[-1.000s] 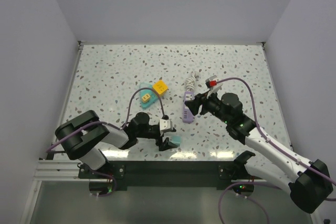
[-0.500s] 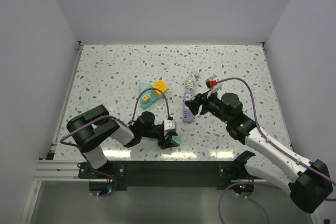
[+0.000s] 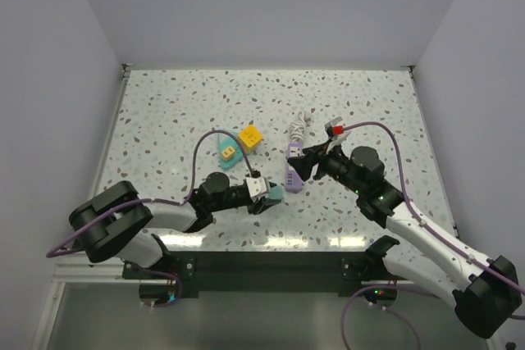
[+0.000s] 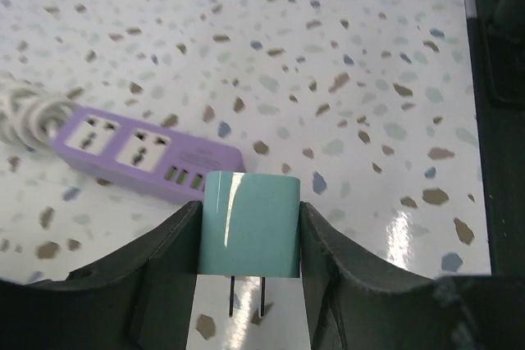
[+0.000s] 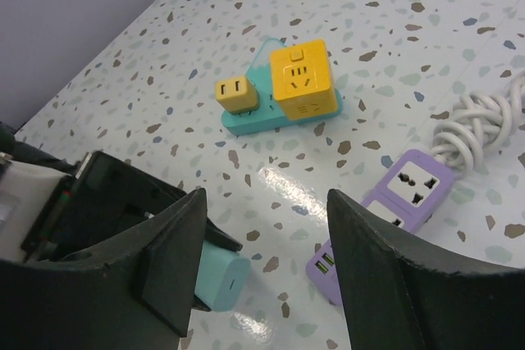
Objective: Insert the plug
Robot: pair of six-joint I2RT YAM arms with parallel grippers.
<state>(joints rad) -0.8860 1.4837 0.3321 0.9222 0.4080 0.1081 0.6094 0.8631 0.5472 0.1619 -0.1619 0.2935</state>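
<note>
Contact is made on both flat sides of the teal plug (image 4: 250, 223), which is clamped between the left fingers (image 3: 264, 201) with its two metal prongs turned back toward the wrist camera. It is kept near the front edge of the speckled counter (image 3: 164, 112); whether it rests there or is lifted just clear cannot be told, and it is not seated in any socket. The purple power strip (image 4: 148, 153) is laid flat just beyond the plug, its two sockets and row of small ports facing up, with a coiled white cable (image 5: 476, 120) at its far end. The right fingers (image 3: 302, 168) are spread apart just beside that strip, and nothing is gripped between them. Farther left, a yellow cube (image 5: 302, 79) and a small yellow plug (image 5: 236, 94) are seated on a teal base (image 5: 254, 123), apart from the strip.
</note>
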